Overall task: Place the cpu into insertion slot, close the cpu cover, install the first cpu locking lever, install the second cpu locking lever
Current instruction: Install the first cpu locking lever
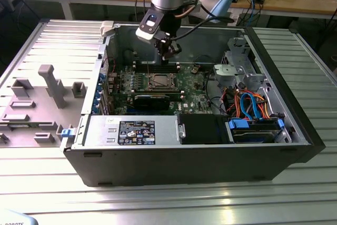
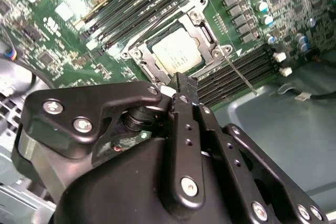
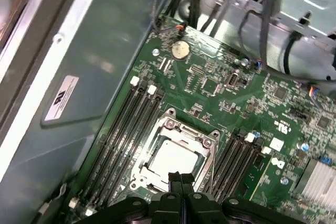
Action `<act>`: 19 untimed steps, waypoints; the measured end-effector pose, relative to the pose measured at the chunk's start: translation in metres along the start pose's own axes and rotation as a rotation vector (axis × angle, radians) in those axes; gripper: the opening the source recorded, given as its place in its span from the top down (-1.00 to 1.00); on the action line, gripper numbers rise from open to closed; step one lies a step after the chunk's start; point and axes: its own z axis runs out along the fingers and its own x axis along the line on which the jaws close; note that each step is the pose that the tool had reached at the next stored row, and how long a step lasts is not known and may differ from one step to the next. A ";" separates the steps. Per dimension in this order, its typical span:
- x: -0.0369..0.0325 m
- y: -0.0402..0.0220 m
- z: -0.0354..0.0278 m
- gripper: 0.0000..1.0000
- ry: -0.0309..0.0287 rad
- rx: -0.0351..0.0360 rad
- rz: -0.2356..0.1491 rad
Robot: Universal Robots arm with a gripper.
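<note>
The cpu [image 2: 176, 51] lies flat in the insertion slot [image 1: 159, 81] on the green motherboard, its silver-grey top showing in both wrist views [image 3: 170, 157]. The cpu cover [image 2: 202, 29], a silvery frame, lies down around it [image 3: 185, 129]. One thin locking lever [image 2: 239, 75] stands upright at the socket's side. My gripper [image 2: 184, 86] hangs just above the socket's edge, black fingers pressed together and holding nothing [image 3: 178, 178]. In the exterior view the gripper [image 1: 168, 52] sits a little behind the socket.
The open computer case [image 1: 295, 130] walls in the board. Memory slots [image 3: 123, 129] flank the socket on both sides. A black card [image 1: 152, 100] and power supply [image 1: 131, 130] lie nearer the front; a drive cage with coloured cables [image 1: 247, 104] is on the exterior view's right.
</note>
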 end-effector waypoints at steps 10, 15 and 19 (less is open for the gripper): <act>0.0000 0.0000 0.0009 0.79 0.0038 0.0028 -0.299; 0.0000 0.0000 0.0009 0.79 0.0041 0.0030 -0.327; 0.0000 0.0000 0.0009 0.79 0.0041 0.0031 -0.328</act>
